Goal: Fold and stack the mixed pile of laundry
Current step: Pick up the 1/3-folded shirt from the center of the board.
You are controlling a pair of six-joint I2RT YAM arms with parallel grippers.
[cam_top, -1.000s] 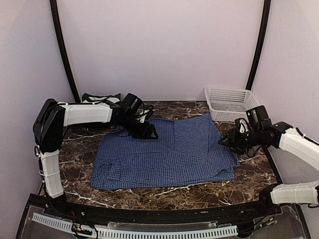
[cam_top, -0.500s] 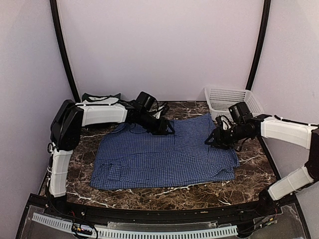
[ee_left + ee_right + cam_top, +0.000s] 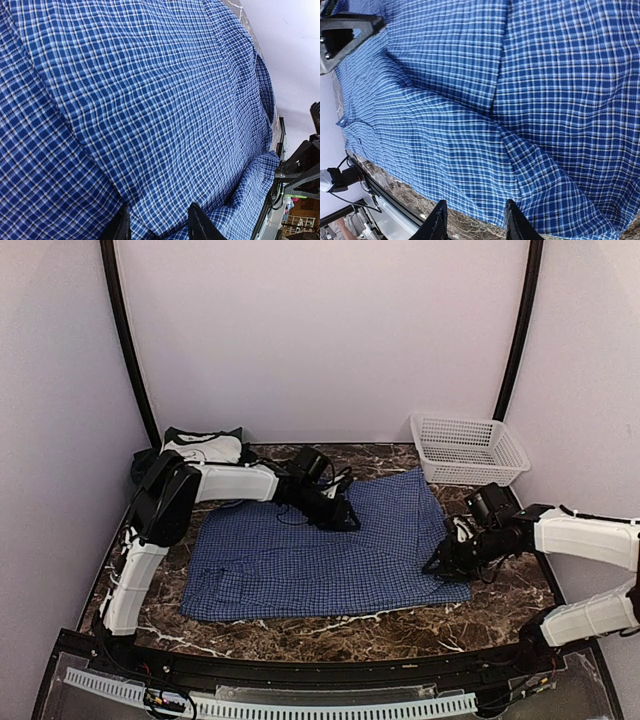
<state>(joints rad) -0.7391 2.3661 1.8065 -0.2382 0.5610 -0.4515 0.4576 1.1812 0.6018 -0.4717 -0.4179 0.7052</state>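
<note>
shifting rightward, left end effector [image 3: 345, 519] meets shirt [image 3: 320, 562]; right end effector [image 3: 436, 565] now nearer

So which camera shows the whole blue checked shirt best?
The top external view: the blue checked shirt lies spread on the table there, most of its edges visible. Both wrist views are close-ups, showing only patches of its checked cloth and some folds, never its outline.
</note>
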